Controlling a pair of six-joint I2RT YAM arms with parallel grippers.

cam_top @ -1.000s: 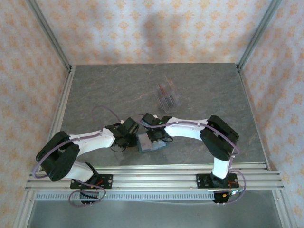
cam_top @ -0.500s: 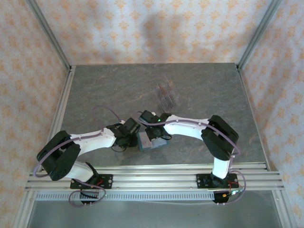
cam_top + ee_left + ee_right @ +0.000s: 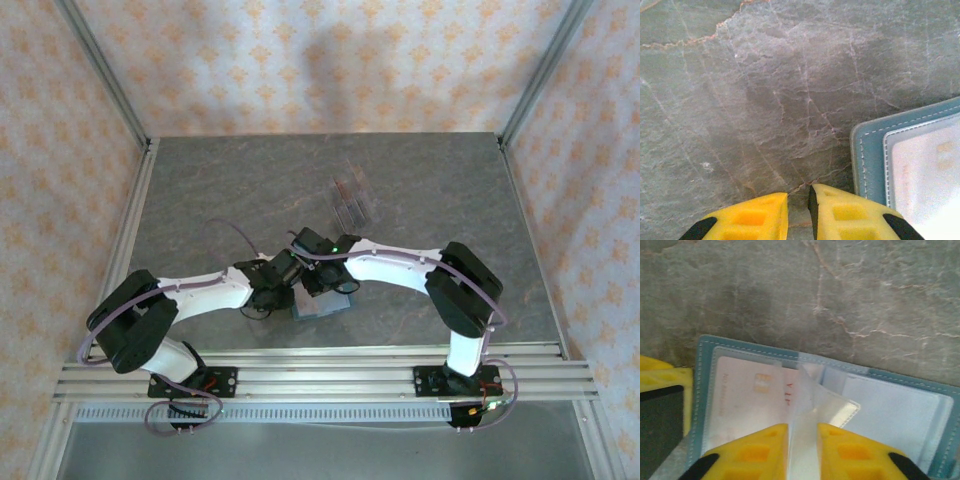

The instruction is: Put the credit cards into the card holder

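Observation:
The teal card holder lies open near the table's front, under both grippers. In the right wrist view its left clear pocket holds a pale credit card with a gold chip and red letters. My right gripper is opening slightly around a clear plastic sleeve of the holder, which stands up between the fingers. My left gripper is slightly open, with nothing in it. It rests on bare table just left of the holder's corner. More credit cards, some dark red, stand in a clear rack further back.
The grey stone-patterned table is bounded by aluminium rails in front and at the sides. The left gripper's yellow finger sits right against the holder's left edge. The two wrists are close together over the holder.
The left gripper has barely moved, and is still at the holder's left edge. The right gripper has shifted slightly left and back with the sleeve, and the holder has moved a little.

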